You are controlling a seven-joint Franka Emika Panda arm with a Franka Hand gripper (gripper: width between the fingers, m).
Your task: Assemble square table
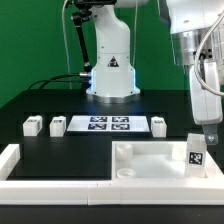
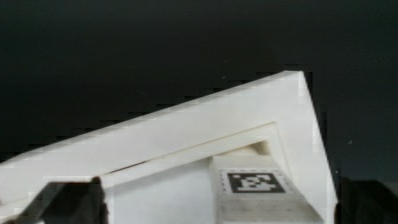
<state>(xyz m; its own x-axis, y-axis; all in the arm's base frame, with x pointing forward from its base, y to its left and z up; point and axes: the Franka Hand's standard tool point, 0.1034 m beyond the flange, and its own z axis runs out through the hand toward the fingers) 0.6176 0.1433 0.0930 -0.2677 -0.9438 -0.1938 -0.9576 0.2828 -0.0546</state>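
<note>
End effector (image 1: 207, 133) spread wide, poised over upright leg (image 1: 195, 152) in tabletop (image 1: 150, 165) corner.

The exterior view's right edge cuts the square top (image 1: 150, 158); the leg (image 1: 32, 125) at its far left has a tag too small to read. In the wrist view the gripper fingers (image 2: 68, 203) are blurred and cut off.

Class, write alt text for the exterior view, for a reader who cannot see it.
An open pincer hangs above a tagged white leg standing upright in the white square table top, at the exterior view's right. Behind, three more small legs flank the marker board on the black table.
</note>
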